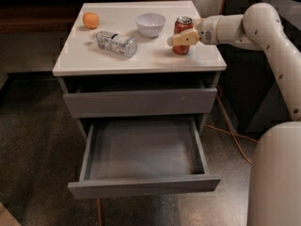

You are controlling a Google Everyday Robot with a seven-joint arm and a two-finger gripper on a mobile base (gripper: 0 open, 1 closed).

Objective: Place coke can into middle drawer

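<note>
The robot's cream-coloured gripper reached level across the white cabinet top to the small red aluminium coke can, upright near the right edge; whether it had taken hold could not be told. The grey middle drawer stood open below, ready to receive it.

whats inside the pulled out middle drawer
Only its bare grey tray shows in the middle drawer; the back strip under the drawer above is hidden. The coke can stands on the cabinet top, tool at it.
</note>
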